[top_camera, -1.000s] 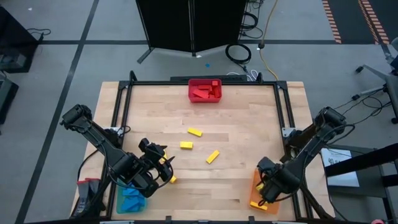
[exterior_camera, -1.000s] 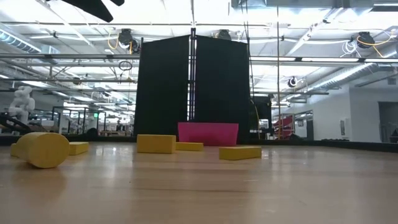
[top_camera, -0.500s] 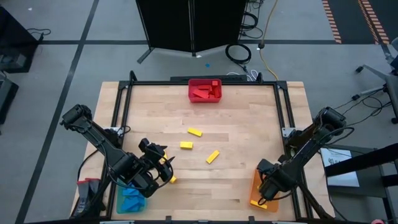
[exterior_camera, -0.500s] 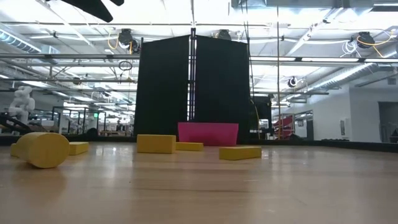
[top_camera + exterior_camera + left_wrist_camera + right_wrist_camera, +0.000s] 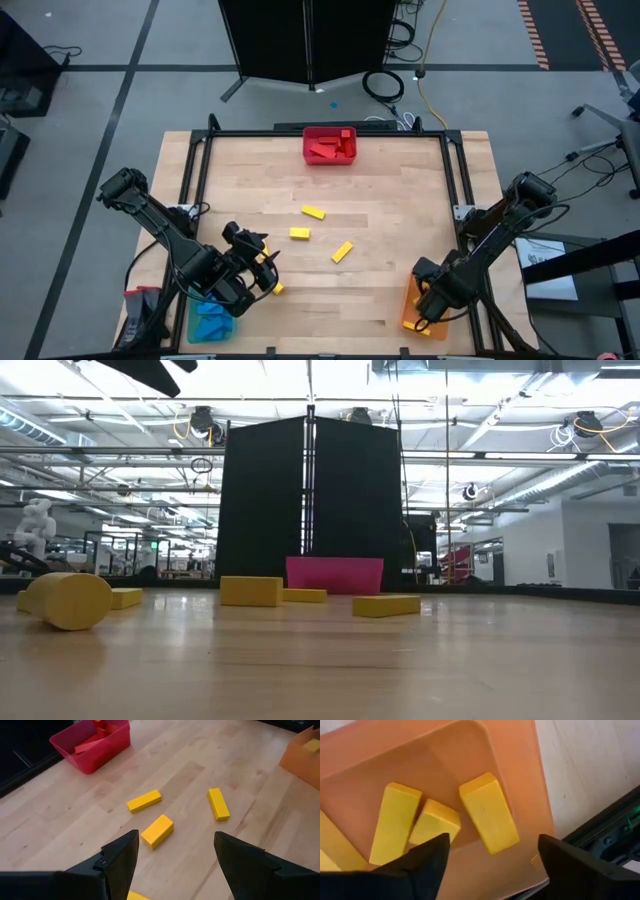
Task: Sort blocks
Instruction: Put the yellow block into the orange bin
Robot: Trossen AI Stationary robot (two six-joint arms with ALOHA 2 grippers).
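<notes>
Three yellow blocks lie flat mid-table (image 5: pixel 314 212), (image 5: pixel 299 233), (image 5: pixel 342 252); the left wrist view shows them too (image 5: pixel 144 800), (image 5: pixel 157 831), (image 5: pixel 219 804). Another yellow piece (image 5: pixel 275 288) lies beside my left gripper (image 5: pixel 258 272), which is open (image 5: pixel 175 865) above the near-left table and touches nothing. My right gripper (image 5: pixel 428 305) hangs open (image 5: pixel 495 865) over the orange bin (image 5: pixel 515 765). At least four yellow blocks (image 5: pixel 489 812), (image 5: pixel 397 822), (image 5: pixel 435 822) lie on that bin's floor. Red blocks fill the red bin (image 5: pixel 330 146), and blue blocks fill the blue bin (image 5: pixel 210 321).
The red bin sits at the far edge's middle, the blue bin at the near-left corner and the orange bin (image 5: pixel 412 312) at the near-right corner. A black frame rail (image 5: pixel 455 170) rims the table. In the low view a rounded yellow piece (image 5: pixel 70 600) lies near the camera on the left.
</notes>
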